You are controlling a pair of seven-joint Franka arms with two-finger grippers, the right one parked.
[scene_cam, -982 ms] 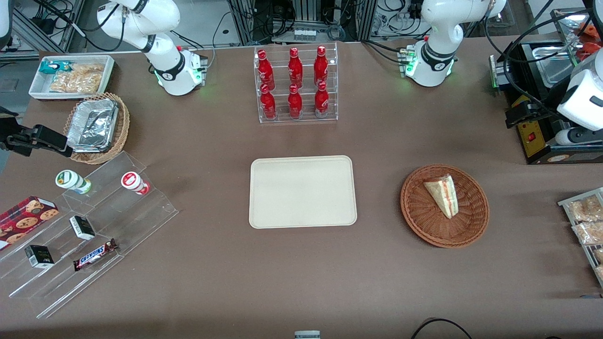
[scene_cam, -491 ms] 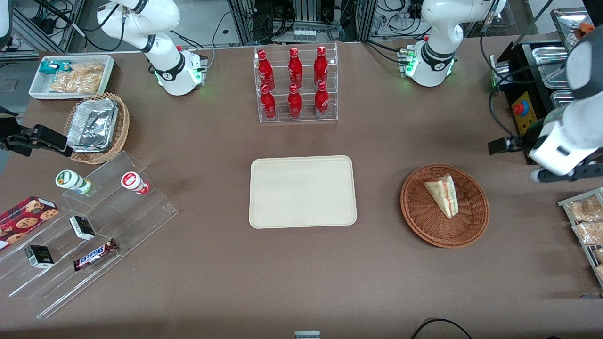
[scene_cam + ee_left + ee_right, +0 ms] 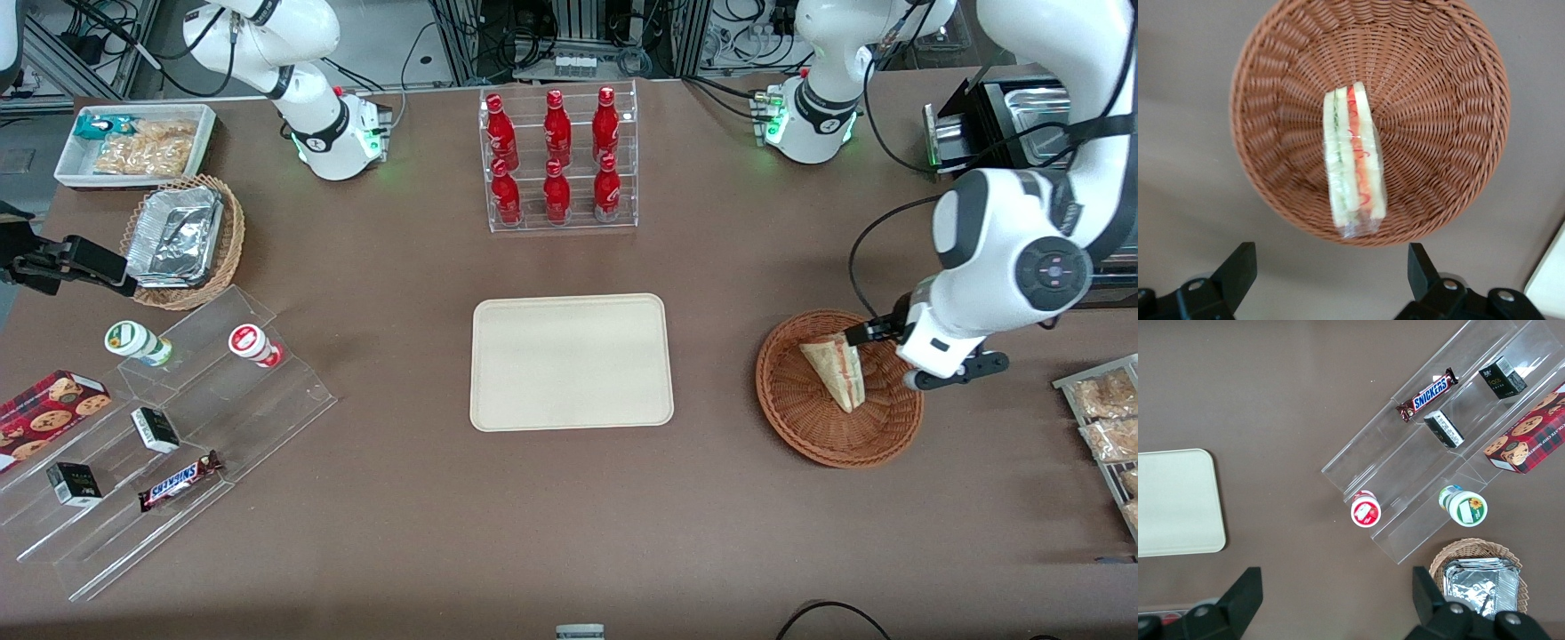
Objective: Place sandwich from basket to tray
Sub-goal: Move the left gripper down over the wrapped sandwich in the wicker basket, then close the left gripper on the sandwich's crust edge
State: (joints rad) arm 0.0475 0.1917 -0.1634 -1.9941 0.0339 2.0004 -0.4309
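The sandwich [image 3: 837, 372], a wrapped white-bread wedge with red and green filling, lies in the round reddish-brown wicker basket [image 3: 800, 427]. The beige tray [image 3: 569, 362] sits bare beside the basket, toward the parked arm's end. In the front view the left arm's wrist [image 3: 942, 348] hangs over the basket's rim on the working arm's side with the hand's black fingers showing on either side of it. In the left wrist view my gripper [image 3: 1328, 267] is open, its black fingers [image 3: 1238, 263] wide apart above the table just outside the basket [image 3: 1438, 100]. The sandwich [image 3: 1353, 160] lies untouched ahead of them.
A clear rack of red bottles [image 3: 558, 160] stands farther from the front camera than the tray. Snack packets on a rack [image 3: 1107, 418] and a black appliance [image 3: 1005, 133] sit at the working arm's end. A stepped acrylic shelf [image 3: 160, 427] and a foil-filled tan basket [image 3: 182, 240] are at the parked arm's end.
The left arm has swung in from the table's working-arm edge toward the basket, and its wrist now hangs over the basket's rim. Sandwich, basket and tray have not moved.
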